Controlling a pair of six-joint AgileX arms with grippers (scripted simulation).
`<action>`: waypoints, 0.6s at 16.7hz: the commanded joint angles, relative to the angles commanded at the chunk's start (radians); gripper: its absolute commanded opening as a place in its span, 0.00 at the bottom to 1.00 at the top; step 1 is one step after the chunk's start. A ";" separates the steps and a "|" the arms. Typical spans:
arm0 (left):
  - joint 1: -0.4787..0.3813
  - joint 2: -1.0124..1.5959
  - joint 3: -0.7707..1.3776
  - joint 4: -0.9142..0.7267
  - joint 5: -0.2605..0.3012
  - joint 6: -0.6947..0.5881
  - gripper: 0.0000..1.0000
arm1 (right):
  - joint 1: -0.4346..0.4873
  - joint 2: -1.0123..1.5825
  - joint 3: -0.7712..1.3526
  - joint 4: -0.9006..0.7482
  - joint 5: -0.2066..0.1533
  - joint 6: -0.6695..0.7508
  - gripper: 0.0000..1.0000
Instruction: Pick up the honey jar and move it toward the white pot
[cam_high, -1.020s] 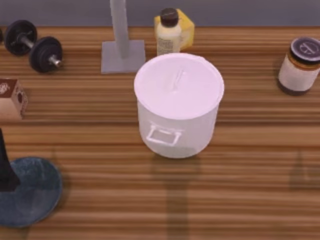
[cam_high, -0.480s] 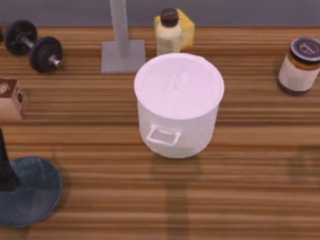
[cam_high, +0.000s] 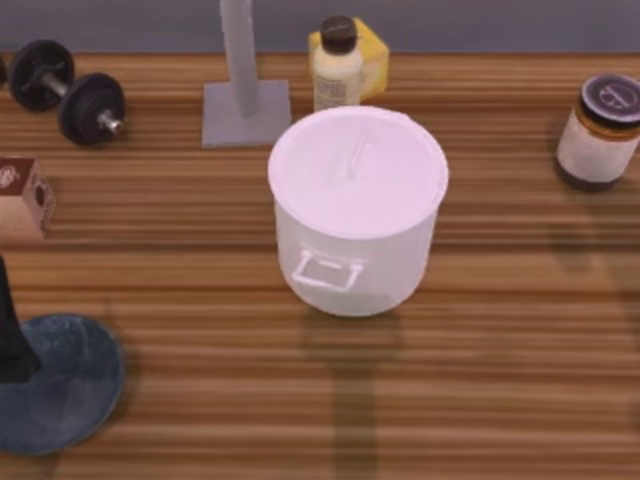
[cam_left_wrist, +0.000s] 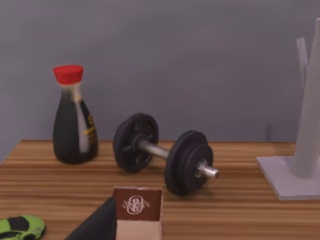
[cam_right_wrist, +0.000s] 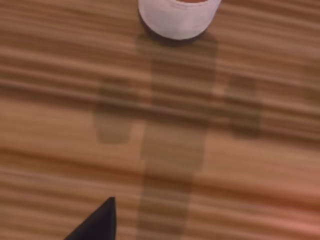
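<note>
The honey jar (cam_high: 603, 131) stands upright near the table's far right, with a dark lid, an amber band and a white label. The white pot (cam_high: 357, 205), lid on, stands at mid-table, well to the jar's left. My right arm is outside the top view; only its shadow (cam_high: 575, 245) lies on the wood in front of the jar. In the right wrist view the honey jar's lower part (cam_right_wrist: 179, 17) is ahead, and one dark fingertip (cam_right_wrist: 101, 224) shows. The shadow's two prongs stand wide apart with nothing between them. My left arm (cam_high: 10, 335) is parked at the left edge.
A cream bottle (cam_high: 337, 64) and a yellow block (cam_high: 372, 52) stand behind the pot, beside a grey stand (cam_high: 246, 100). A dumbbell (cam_high: 70, 90), a brown box (cam_high: 22, 195) and a blue disc (cam_high: 60, 385) are on the left. A soy-sauce bottle (cam_left_wrist: 74, 117) stands at the far left.
The right arm's shadow has slid up the table toward the honey jar. The jar, the pot and the left arm have not moved.
</note>
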 joint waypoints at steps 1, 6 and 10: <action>0.000 0.000 0.000 0.000 0.000 0.000 1.00 | 0.000 0.098 0.105 -0.051 -0.003 -0.018 1.00; 0.000 0.000 0.000 0.000 0.000 0.000 1.00 | 0.001 0.580 0.636 -0.284 -0.022 -0.109 1.00; 0.000 0.000 0.000 0.000 0.000 0.000 1.00 | 0.005 0.931 1.025 -0.435 -0.039 -0.175 1.00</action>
